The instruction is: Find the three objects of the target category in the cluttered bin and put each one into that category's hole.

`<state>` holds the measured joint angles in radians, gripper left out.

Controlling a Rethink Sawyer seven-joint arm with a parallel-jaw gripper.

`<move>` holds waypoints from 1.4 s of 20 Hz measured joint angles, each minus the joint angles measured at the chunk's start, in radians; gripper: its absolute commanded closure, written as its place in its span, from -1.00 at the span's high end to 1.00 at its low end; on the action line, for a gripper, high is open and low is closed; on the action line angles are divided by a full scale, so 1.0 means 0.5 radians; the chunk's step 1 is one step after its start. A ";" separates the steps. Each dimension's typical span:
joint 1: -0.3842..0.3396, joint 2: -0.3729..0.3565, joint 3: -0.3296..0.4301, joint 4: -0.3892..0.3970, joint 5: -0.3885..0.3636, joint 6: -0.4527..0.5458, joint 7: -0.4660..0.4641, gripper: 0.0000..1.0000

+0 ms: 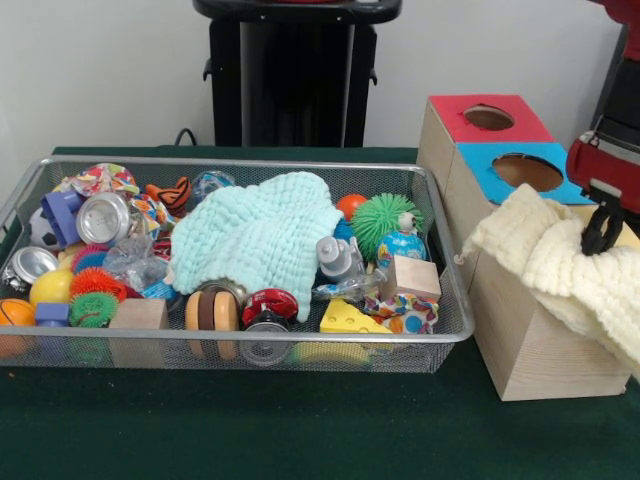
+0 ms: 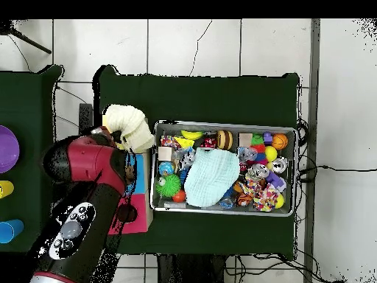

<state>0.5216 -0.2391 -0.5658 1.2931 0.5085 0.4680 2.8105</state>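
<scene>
The gripper [image 1: 601, 232] is closed on a cream cloth [image 1: 560, 265], pinching it at its upper edge over the near end of the wooden box [image 1: 525, 350]; the cloth drapes over the box's top and hangs down its side. On the box beyond it show a blue hole [image 1: 527, 171] and, farther back, a red hole [image 1: 489, 118]. Just beside the box, the wire bin [image 1: 455, 330] holds a mint cloth [image 1: 262, 238] heaped over the middle of the toys, with a green spiky ball [image 1: 380, 220] and a wooden cube [image 1: 411, 277] near its box-side end.
</scene>
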 measured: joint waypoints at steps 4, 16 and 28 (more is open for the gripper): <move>0.005 -0.004 0.011 0.044 0.028 -0.083 0.000 -1.00; -0.015 -0.114 0.131 0.251 0.053 -0.389 0.000 -1.00; -0.154 -0.364 0.361 0.521 0.065 -0.530 0.000 -1.00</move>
<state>0.4445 -0.4213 -0.3854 1.5534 0.5411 0.2032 2.8105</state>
